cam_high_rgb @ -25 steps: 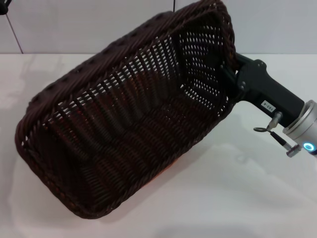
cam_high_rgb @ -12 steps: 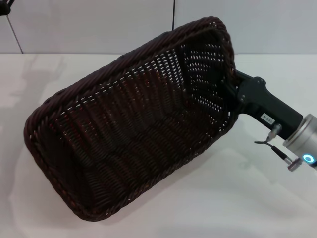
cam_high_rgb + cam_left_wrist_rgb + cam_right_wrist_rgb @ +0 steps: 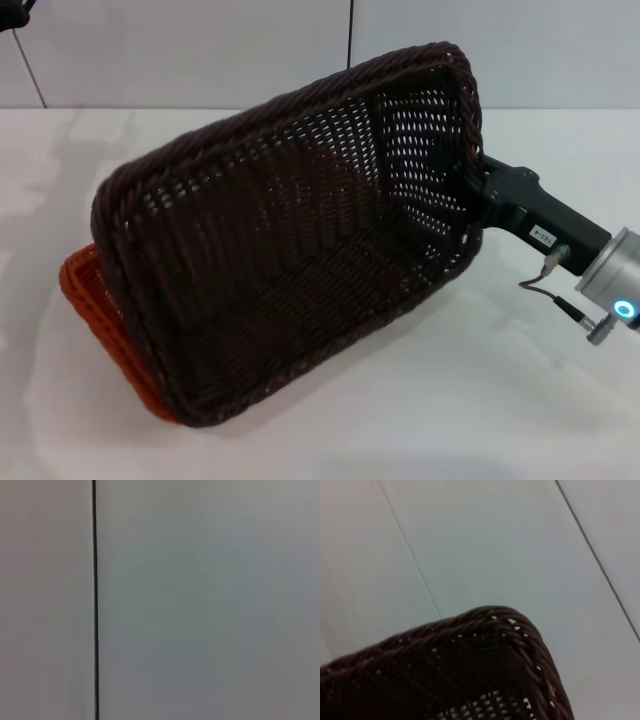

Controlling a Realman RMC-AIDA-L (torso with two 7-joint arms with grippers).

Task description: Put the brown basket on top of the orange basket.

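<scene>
White table (image 3: 480, 400): orange basket (image 3: 85, 290) newly exposed.

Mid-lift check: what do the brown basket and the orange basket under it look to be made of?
Brown basket: woven wicker-style strands, dark and slightly glossy, with a braided rim and open-weave sides; rattan or plastic imitation, cannot tell. Orange basket: same ribbed weave on the edge that shows; its bright even colour suggests plastic. The right gripper holds the brown one's end wall.
</scene>
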